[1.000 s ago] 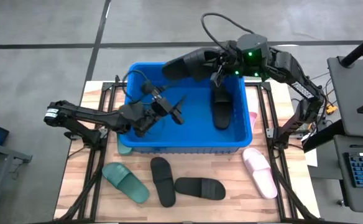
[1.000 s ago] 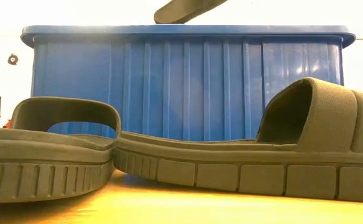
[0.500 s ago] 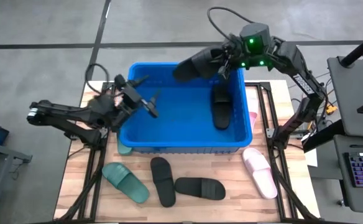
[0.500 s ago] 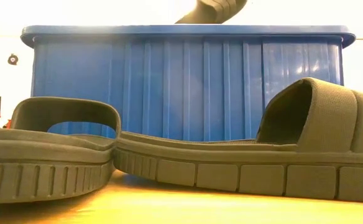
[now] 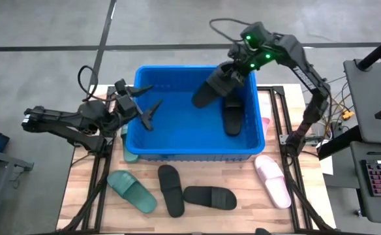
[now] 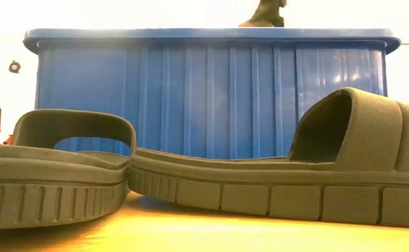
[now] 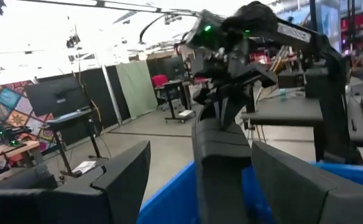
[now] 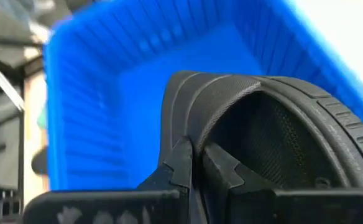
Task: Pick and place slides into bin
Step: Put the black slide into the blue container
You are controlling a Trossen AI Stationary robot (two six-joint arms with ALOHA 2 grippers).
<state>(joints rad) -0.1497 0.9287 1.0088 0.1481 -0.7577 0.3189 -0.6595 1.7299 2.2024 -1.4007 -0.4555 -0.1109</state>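
We are working over the blue bin [image 5: 197, 153], which is already holding one black slide [image 5: 232, 115]. Our right gripper [image 5: 233, 70] is clamping a second black slide [image 5: 211, 88] by its strap above the bin's far side; being soft, light rubber, it is likely flexing. Our left gripper [image 5: 143, 104], fingers apart, is hovering over the bin's left rim.

Right gripper [image 5: 233, 70] holds black slide [image 5: 211, 90] over bin [image 5: 138, 147].
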